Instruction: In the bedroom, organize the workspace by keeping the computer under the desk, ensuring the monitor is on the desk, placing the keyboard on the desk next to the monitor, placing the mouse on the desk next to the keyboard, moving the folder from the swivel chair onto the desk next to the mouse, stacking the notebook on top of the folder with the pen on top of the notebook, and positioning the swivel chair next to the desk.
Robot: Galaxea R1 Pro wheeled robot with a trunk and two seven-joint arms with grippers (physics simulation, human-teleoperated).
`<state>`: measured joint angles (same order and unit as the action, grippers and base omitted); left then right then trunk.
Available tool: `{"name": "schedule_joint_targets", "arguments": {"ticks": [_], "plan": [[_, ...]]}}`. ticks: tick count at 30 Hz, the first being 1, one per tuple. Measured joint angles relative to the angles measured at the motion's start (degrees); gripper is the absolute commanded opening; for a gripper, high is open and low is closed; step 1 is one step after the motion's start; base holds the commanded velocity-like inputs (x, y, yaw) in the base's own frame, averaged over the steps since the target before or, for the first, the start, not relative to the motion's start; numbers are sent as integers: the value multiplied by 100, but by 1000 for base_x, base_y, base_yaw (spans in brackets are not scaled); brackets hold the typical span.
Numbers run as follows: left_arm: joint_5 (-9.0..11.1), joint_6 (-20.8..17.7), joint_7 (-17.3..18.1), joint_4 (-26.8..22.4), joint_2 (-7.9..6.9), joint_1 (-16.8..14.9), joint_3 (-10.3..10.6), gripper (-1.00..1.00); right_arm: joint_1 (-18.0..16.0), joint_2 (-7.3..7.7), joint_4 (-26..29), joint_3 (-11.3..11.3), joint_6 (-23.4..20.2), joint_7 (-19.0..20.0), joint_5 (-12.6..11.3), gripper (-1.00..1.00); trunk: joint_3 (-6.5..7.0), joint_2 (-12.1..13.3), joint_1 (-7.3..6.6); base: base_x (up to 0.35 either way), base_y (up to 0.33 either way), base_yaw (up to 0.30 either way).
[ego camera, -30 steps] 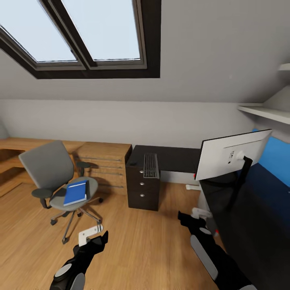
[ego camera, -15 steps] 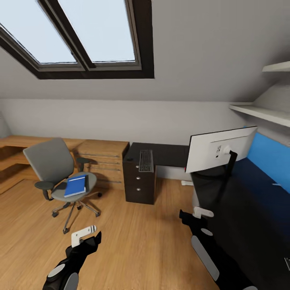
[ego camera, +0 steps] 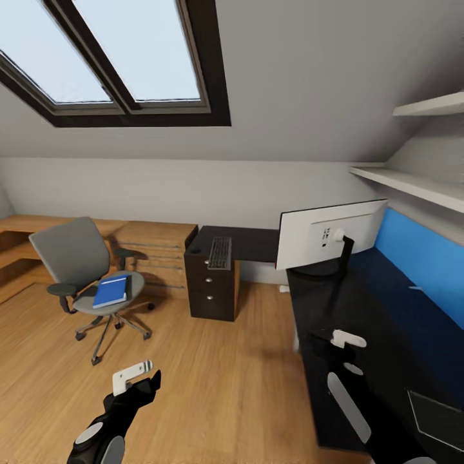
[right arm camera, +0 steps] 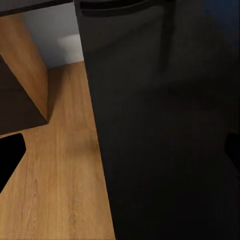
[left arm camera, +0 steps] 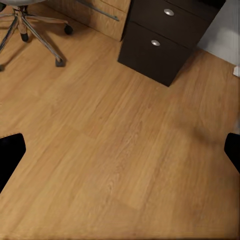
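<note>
The swivel chair (ego camera: 71,261) stands on the wood floor at the left, with the blue folder (ego camera: 109,290) lying on its seat. Along the right runs the black desk (ego camera: 380,322) with its blue back panel (ego camera: 419,254). On it the monitor (ego camera: 332,233) shows its white back. The keyboard (ego camera: 220,252) lies on the desk's far wing. My left gripper (ego camera: 138,380) hangs open over bare floor, its fingertips (left arm camera: 10,155) wide apart. Open too, my right gripper (ego camera: 338,339) is over the desk's near edge, one fingertip (right arm camera: 10,155) showing dark at each side of the frame.
A black three-drawer cabinet (ego camera: 211,290) stands under the desk's far wing. A light wooden drawer chest (ego camera: 158,254) sits behind the chair. White shelves (ego camera: 412,183) hang above the desk. A flat grey rectangle (ego camera: 438,419) lies on the desk's near right part.
The whole head view has shifted, so the camera moved: chair, cabinet and monitor sit further left and more of the desk shows at the right. My right gripper now lies over the desk's edge.
</note>
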<state>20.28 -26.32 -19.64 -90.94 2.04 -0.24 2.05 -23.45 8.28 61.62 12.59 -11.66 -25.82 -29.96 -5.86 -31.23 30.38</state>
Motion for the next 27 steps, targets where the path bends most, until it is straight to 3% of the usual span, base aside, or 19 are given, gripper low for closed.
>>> {"name": "schedule_joint_targets", "arguments": {"ticks": [3,11,19,21,24,27], "plan": [[1,0,2,0,0,0,-86,100,2,41,-18,-145,4,4,8,100,0,0,0,-158,-307,0],[2,2,0,-9,-1,0,-158,100,1,65,-34,-217,8,-8,20,100,0,0,0,-158,-307,-8],[3,3,2,-24,0,0,-168,100,3,138,-215,-252,7,-16,21,100,1,1,0,-154,-308,-215],[4,-1,5,-31,3,0,-159,100,-2,170,-552,-321,243,-4,18,100,0,-1,0,-75,-306,-292],[4,-8,4,-33,2,0,-158,100,-2,172,-638,-324,443,7,28,100,0,-1,-1,-33,-240,-181],[4,-29,3,-35,4,0,-153,100,-3,174,-687,-306,653,18,249,100,0,-1,-1,-10,-91,-55]]}}
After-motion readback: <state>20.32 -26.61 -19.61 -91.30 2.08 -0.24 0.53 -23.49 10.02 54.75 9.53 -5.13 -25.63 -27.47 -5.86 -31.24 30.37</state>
